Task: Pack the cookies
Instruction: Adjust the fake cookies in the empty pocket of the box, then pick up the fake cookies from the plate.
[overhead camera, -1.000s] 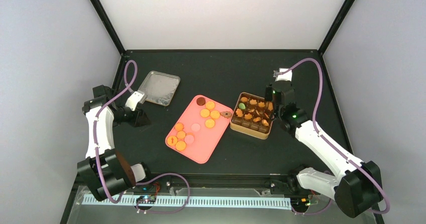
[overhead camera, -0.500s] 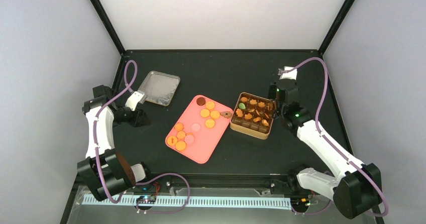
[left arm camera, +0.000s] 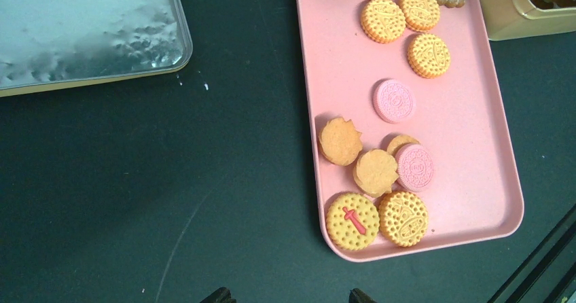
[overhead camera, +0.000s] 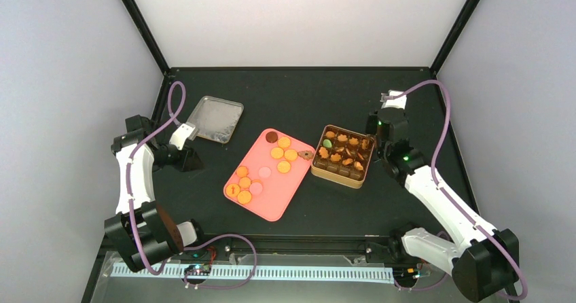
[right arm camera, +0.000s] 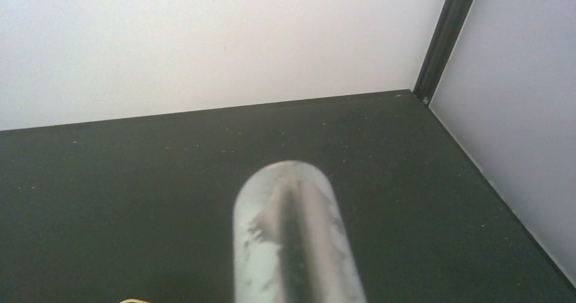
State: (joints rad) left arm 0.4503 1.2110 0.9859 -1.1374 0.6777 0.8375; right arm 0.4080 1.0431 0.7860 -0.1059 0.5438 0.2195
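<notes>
Table: the black table (overhead camera: 299, 99) is walled on the left, right and far sides, with black posts at the far corners. Bare surface runs across the far half and along the near edge.
Pink tray: the pink tray (overhead camera: 272, 201) lies slantwise at the middle with a raised rim all round. Bare table lies on its left, as far as the silver lid.
Silver lid: the silver lid (overhead camera: 214, 118) lies flat at the far left, well apart from the tray.
Gold tin: the gold tin (overhead camera: 339, 176) stands just beside the tray's far right corner, with no strip of table between them.
Cookies: the cookies (left arm camera: 370, 174) sit in two groups on the tray. The near group is touching and partly overlapping; the far group lies towards the tin. Most are orange-yellow, two are pink, and one at the far end is dark brown. More fill the tin's far cups, among them a green cookie (overhead camera: 329, 143).
Writing: the marked cookie (left arm camera: 352, 220) in the near group bears a red cross-like figure. The other stamped patterns are too small to read.
Left end effector: the left end effector (left arm camera: 289, 296) hovers over bare table beside the tray's near end, fingers wide apart with nothing between them.
Right end effector: the right end effector (right arm camera: 291, 181) points towards the far wall, with the right arm (overhead camera: 435, 191) reaching up beside the tin's right edge. The fingers are drawn narrow, with a thin dark slit between them. I cannot tell whether they are fully closed, and nothing is seen gripped.
</notes>
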